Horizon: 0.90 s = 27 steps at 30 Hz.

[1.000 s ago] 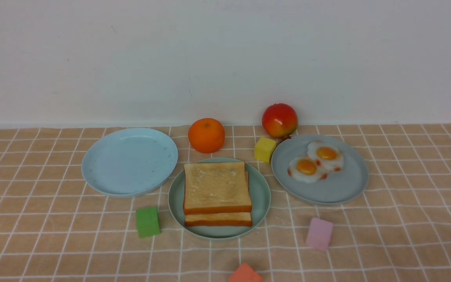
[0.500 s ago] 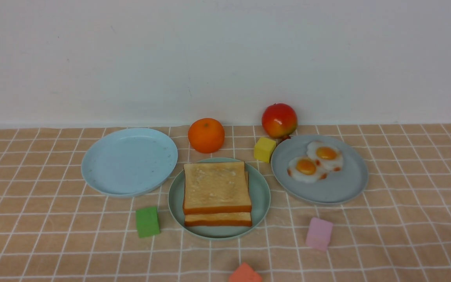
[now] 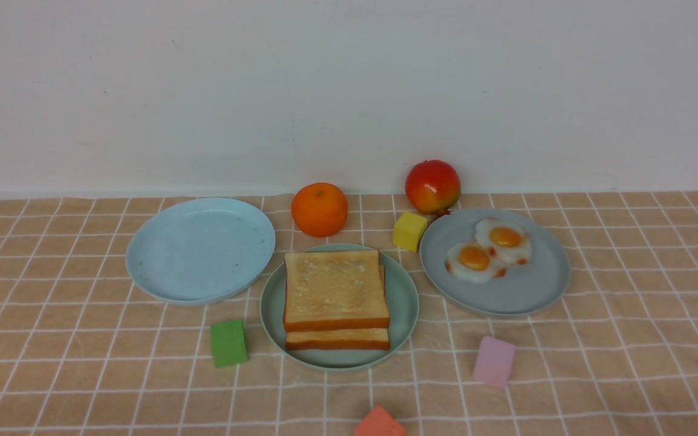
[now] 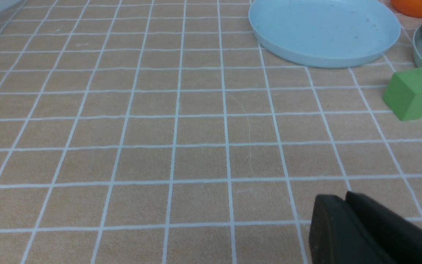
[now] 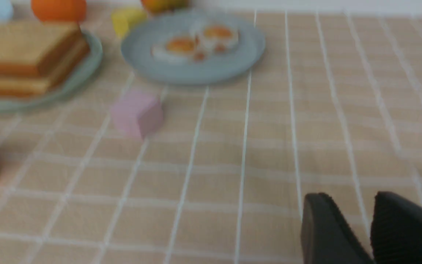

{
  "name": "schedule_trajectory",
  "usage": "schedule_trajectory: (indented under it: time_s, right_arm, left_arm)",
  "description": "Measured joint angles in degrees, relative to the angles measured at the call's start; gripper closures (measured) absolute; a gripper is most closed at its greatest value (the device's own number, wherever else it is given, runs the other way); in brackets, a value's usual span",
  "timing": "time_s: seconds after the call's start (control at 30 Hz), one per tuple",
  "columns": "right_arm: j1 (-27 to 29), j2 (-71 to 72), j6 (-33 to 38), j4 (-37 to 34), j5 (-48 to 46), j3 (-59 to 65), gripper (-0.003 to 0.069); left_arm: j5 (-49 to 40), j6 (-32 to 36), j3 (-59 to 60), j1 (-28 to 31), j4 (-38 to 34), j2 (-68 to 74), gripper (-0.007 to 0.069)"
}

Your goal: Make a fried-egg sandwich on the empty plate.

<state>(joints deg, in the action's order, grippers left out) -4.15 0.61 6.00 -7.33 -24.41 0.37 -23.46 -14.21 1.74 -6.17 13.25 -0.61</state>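
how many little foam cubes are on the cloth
4. The green cube lies left of the toast plate, the yellow cube between the orange and the egg plate, the pink cube front right, the orange-red cube at the front edge, partly cut off.

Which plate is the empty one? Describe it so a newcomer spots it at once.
Three plates sit in a row on the checked cloth. The empty plate is the leftmost, pale blue, beside the orange; the others hold toast and fried eggs.

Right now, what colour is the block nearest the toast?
Green block, clearest in the front view, beside the toast.
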Motion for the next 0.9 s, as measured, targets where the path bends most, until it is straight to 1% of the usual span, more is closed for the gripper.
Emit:
schedule_trajectory:
  time_s: [0.13, 0.5, 0.9]
  right_arm:
    - [0.12, 0.0, 0.0, -0.36, 2.34, 0.42, 0.0434]
    - [0.53, 0.0, 0.0, -0.36, 2.46, 0.44, 0.042]
    - [0.59, 0.0, 0.0, -0.36, 2.46, 0.44, 0.0421]
  left_arm:
    - [0.0, 0.0, 0.0, 0.0, 0.0, 0.0, 0.0564]
    - [0.0, 0.0, 0.0, 0.0, 0.0, 0.0, 0.0554]
    - [0.0, 0.0, 0.0, 0.0, 0.0, 0.0, 0.0546]
